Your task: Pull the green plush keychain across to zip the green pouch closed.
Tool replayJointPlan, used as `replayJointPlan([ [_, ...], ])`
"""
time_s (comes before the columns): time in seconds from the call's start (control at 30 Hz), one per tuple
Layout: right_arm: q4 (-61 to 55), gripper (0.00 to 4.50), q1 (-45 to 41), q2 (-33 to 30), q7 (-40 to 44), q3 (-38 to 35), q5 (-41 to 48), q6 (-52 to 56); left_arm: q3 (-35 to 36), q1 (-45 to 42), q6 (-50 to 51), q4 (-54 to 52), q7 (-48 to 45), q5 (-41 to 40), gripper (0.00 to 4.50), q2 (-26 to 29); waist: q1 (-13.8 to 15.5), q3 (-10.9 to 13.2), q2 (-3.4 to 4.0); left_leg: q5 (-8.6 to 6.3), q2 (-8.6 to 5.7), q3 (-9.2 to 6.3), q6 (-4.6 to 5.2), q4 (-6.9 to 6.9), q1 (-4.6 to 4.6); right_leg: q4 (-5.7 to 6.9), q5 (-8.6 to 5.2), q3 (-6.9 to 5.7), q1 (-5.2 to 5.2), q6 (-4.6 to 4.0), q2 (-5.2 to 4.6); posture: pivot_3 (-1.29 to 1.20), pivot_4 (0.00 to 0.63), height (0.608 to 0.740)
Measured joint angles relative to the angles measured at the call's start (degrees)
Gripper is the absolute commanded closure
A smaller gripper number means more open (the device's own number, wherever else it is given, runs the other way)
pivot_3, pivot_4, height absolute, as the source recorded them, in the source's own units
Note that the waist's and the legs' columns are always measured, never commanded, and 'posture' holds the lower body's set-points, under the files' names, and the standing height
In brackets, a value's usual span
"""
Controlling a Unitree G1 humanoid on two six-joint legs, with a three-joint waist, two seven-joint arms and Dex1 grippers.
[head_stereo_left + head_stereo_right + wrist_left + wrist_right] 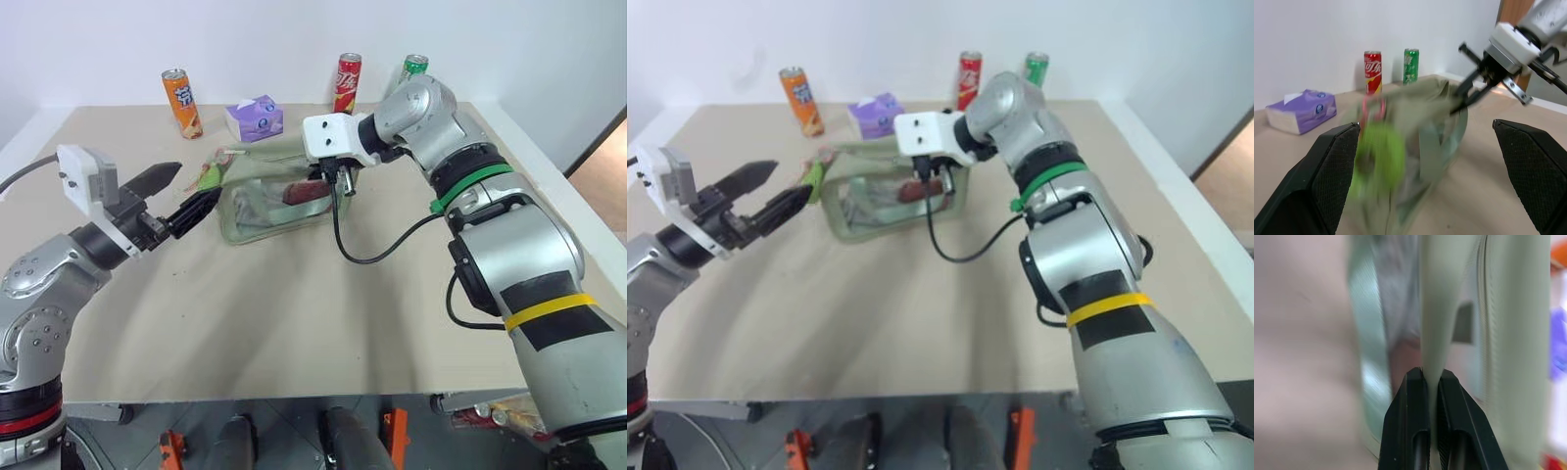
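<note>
Nearest the lens in the right wrist view, the right gripper [1431,377] is clenched on a pale strap or fabric edge of the green pouch [279,201], at the pouch's right end in the head views. That pinch looks meant as an anchor, so it should hold firm and keep the zipper line taut.

The left gripper [181,191], at centre-left of the frame, stands spread wide and holds nothing. Just beyond its tips, the green plush keychain [1380,154] hangs at the pouch's left end, near the centre of the left wrist view; blur there hides exactly how the cord sits. It should close on the plush or cord, then draw straight along the zipper toward the anchored end.

The beige tabletop [294,323] also carries, along the top of the frame, an orange can [182,102], a purple tissue pack [255,118], a red can [347,83] and a green can [413,67], before a white wall.
</note>
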Motion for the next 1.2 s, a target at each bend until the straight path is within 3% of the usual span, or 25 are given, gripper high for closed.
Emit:
replayJointPlan([
  [0.1,-1.81,4.45,0.58,-0.44,5.8,-0.77,1.61,0.96,1.08,-0.19,0.0,0.44,0.13,-0.43,0.0,0.22,-0.09,0.0,0.0,0.0,0.0,0.0,0.0,0.01,0.0,0.0,0.0,0.0,0.0,0.01,0.0,0.0,0.15,0.74],
  [0.6,-15.71,4.45,5.97,-6.97,11.58,-0.74,2.36,10.57,1.42,3.13,2.55,-2.37,0.2,-2.06,0.0,3.06,0.27,0.0,0.0,0.01,-0.06,-0.03,-0.02,0.03,-0.01,0.0,-0.01,-0.03,0.01,0.02,-0.07,0.0,0.15,0.74],
  [1.2,-35.01,4.45,6.06,-6.55,18.48,0.41,3.77,28.33,-2.95,-0.08,-0.18,2.95,-1.38,0.71,0.0,-2.75,-0.27,0.0,0.01,0.02,0.02,-0.04,-0.07,-0.03,-0.04,0.02,-0.04,-0.04,-0.08,-0.02,0.01,0.0,0.15,0.74],
])
